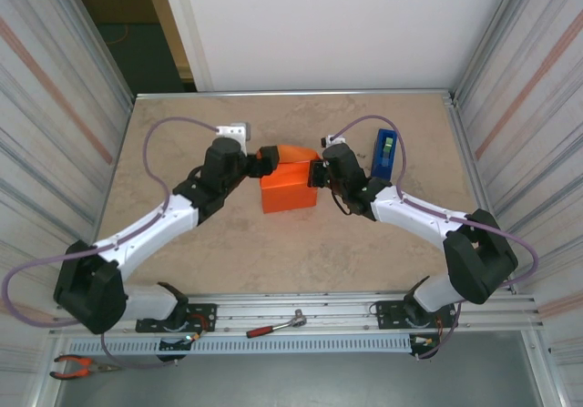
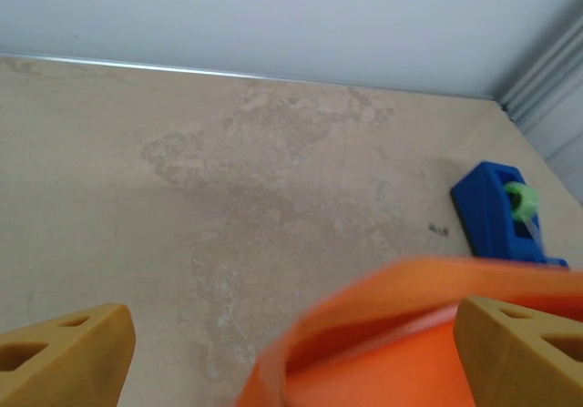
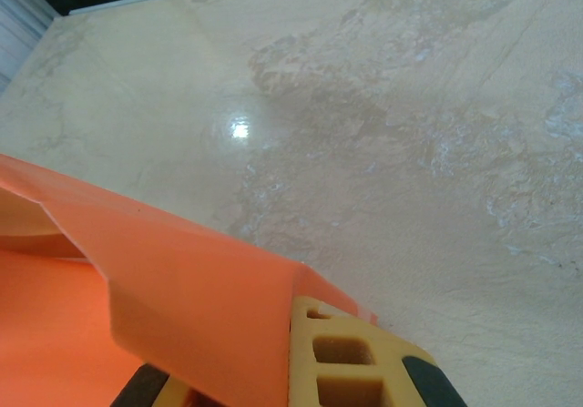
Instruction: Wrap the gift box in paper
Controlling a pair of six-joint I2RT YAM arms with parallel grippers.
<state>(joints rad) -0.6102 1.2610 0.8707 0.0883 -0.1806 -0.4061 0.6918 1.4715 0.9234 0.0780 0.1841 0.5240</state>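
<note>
The left gripper (image 2: 291, 357) hovers at the parcel's far left corner, its fingers spread wide on either side of a raised flap without clamping it. Mid-surface (image 1: 301, 252), the paper (image 1: 290, 193) already covers the gift box, hiding it, and the near face looks neatly squared. The far end stands up loose and curled. The right gripper (image 1: 317, 172) sits at the far right corner, fingers pressed together, apparently pinching a fold of paper. The blue tape dispenser (image 1: 384, 154) waits beyond. I judge the wrap mostly done, with the end folds and sealing left.
</note>
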